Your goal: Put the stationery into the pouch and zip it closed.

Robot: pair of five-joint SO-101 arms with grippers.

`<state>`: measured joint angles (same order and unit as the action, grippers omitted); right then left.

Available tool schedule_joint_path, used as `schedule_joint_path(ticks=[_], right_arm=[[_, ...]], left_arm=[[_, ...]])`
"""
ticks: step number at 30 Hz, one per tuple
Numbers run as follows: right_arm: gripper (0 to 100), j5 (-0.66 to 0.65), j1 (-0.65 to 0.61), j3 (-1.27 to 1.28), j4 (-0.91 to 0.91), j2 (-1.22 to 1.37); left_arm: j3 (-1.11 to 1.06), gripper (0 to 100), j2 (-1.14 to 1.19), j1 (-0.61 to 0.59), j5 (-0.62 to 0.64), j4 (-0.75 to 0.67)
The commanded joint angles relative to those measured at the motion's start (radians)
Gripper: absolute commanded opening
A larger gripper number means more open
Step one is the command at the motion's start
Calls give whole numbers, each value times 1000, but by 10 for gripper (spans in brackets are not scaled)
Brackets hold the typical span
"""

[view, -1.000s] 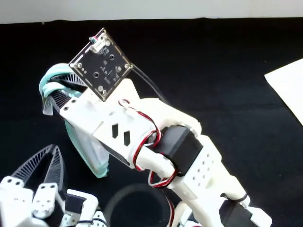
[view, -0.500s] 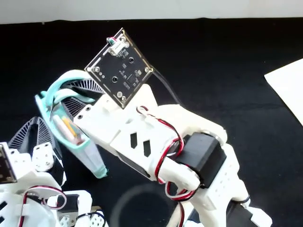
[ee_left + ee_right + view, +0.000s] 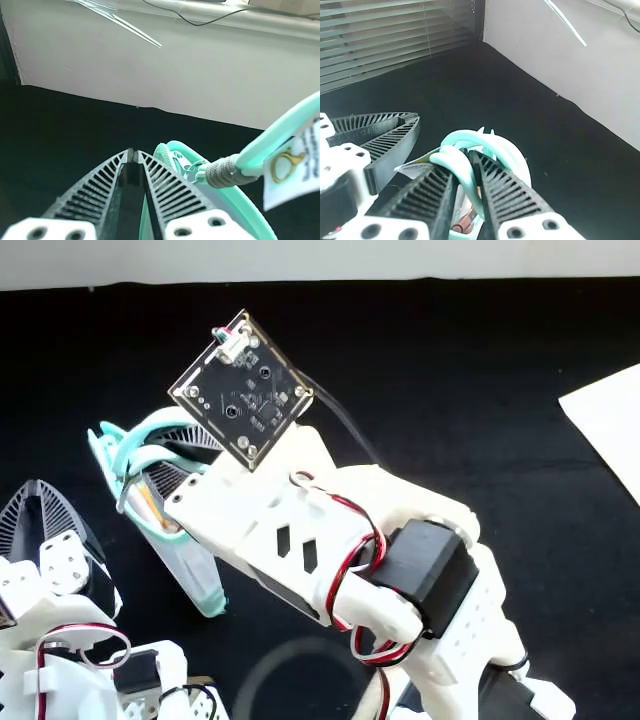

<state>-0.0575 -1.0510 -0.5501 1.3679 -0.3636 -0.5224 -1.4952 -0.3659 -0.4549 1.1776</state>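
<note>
At the lower left of the high view, the left arm's black ribbed gripper (image 3: 38, 490) stands with its fingers pressed together at the tips and nothing between them. The translucent, mint-trimmed zip pouch (image 3: 195, 570) is just beside it, apart from it. Right of that, at centre left, the right gripper (image 3: 150, 458) is clamped on the pouch's mint carrying loop and holds it upright, its bottom end still on the black table (image 3: 480, 370), with stationery (image 3: 150, 505) showing inside. A white paper sheet (image 3: 610, 430) lies at the right edge.
</note>
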Motion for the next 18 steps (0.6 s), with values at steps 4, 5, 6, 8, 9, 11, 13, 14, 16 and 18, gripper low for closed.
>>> schedule_joint_path(ticks=[4, 5, 6, 8, 9, 11, 13, 14, 16, 18], right_arm=[[7, -9, -4, -33, 7, -8], [7, -9, -4, -35, 19, -8], [7, -12, -4, -38, 33, -8], [7, -12, -4, -39, 61, -8], [7, -12, -4, -39, 67, -8], [7, -12, -4, -38, 68, -8], [7, -12, -4, -38, 68, -8], [7, -12, -4, -38, 68, -8], [7, -12, -4, -35, 68, -8], [7, -9, -4, -31, 68, -8]], left_arm=[[-76, 12, 21, -50, 57, -132], [-114, 20, 28, -68, 57, -175], [-151, 34, 41, -85, 57, -215], [-220, 75, 74, -104, 58, -292], [-248, 89, 85, -108, 58, -324], [-286, 108, 105, -110, 69, -362], [-298, 125, 120, -110, 115, -374], [-298, 136, 124, -110, 132, -379], [-289, 156, 131, -111, 152, -379], [-263, 161, 142, -110, 157, -379]])
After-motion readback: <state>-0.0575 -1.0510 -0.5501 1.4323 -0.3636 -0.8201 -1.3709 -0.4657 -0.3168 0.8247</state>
